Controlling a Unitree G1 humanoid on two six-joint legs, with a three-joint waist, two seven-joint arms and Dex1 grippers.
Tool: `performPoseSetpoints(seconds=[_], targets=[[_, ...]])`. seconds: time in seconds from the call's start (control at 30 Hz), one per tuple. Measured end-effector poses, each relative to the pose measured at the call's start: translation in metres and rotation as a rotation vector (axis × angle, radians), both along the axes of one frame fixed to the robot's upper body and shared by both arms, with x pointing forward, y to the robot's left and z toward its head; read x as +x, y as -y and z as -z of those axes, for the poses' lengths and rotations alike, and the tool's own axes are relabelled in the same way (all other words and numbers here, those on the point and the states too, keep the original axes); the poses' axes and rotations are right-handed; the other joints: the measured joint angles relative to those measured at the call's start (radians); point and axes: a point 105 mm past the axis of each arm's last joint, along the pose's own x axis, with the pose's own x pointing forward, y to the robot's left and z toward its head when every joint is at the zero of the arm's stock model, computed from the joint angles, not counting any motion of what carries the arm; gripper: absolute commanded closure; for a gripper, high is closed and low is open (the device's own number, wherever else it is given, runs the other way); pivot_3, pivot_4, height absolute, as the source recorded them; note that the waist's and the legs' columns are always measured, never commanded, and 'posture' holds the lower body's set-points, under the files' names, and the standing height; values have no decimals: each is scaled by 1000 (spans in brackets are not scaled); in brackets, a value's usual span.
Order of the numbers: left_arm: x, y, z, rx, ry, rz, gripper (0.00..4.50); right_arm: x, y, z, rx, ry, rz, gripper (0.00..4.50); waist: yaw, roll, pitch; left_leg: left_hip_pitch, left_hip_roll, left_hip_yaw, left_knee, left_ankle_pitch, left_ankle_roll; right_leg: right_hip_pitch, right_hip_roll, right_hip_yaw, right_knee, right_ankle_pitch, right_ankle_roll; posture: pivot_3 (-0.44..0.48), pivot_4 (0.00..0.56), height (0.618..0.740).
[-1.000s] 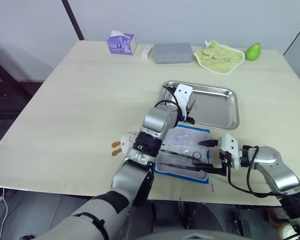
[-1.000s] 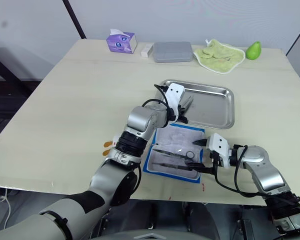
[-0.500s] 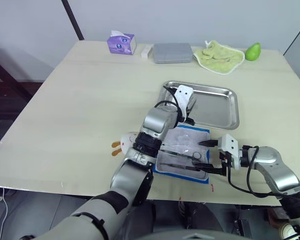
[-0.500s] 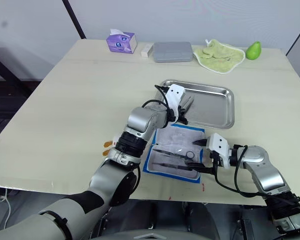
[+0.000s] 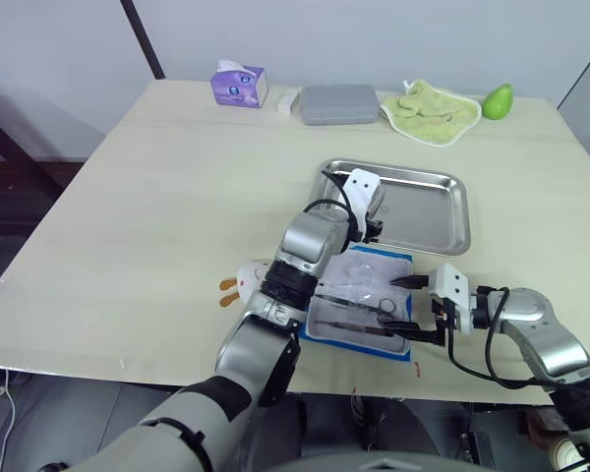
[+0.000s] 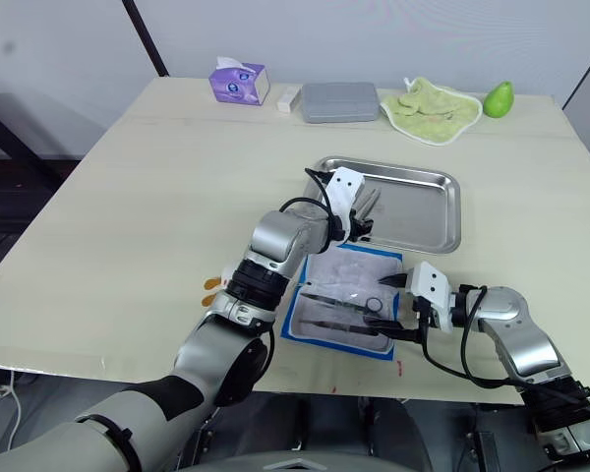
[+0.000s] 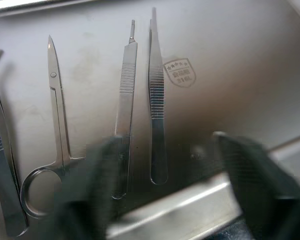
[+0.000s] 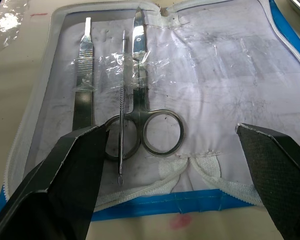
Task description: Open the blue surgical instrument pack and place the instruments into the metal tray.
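Head views: the blue surgical instrument pack (image 5: 359, 303) is lying open on the counter (image 5: 157, 197), white lining up, at about 6 o'clock from the metal tray (image 5: 428, 211) and just beside its near rim. The left gripper (image 6: 359, 218) is hovering over the tray's left end, at 12 o'clock from the pack, while the right gripper (image 5: 410, 310) is sitting at the pack's 3 o'clock edge, fingers spread wide and empty. A grey flat box (image 5: 340, 103), a tissue box (image 5: 239, 85), a green cloth (image 5: 430, 111) and a green fruit (image 5: 498, 99) are standing along the far edge, untouched. Left wrist view: the two dark fingers (image 7: 92, 192) are standing apart with nothing between them, and four or five instruments (image 7: 157, 100) are already resting on the tray floor, among them scissors, a ridged handle and tweezers; one at the frame's side is cut off. Right wrist view: scissors (image 8: 140, 120), a flat handle (image 8: 83, 85) and a thin probe (image 8: 122, 107) are still sitting under the clear pocket. Judgement: opening is done and transfer is roughly half complete, with three pieces remaining. Whether further pieces are lying beneath the left forearm cannot be told.
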Motion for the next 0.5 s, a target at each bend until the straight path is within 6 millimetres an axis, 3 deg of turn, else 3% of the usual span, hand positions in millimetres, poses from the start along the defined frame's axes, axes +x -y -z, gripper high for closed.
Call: performPoseSetpoints(seconds=[0.17,0.3,0.4,0.5], targets=[[-3,1,-4,-40,19,21,30,0,0,0,0,1,0,0,0,0,0,0,0,0,0,0,0,0,0,0,0,0,0,0,150,740],[-12,1,-27,-164,119,148,30,0,0,0,0,1,0,0,-1,0,0,0,0,0,0,0,-1,0,0,0,0,0,0,0,150,740],[-22,-9,-43,-243,179,260,30,1,0,-1,1,2,1,0,-1,0,0,1,0,0,0,0,-1,0,0,1,0,0,0,0,150,740],[-27,-23,-45,-285,184,330,30,1,0,0,0,0,0,0,-1,0,0,1,0,0,0,0,-1,0,0,1,0,0,0,0,150,740]])
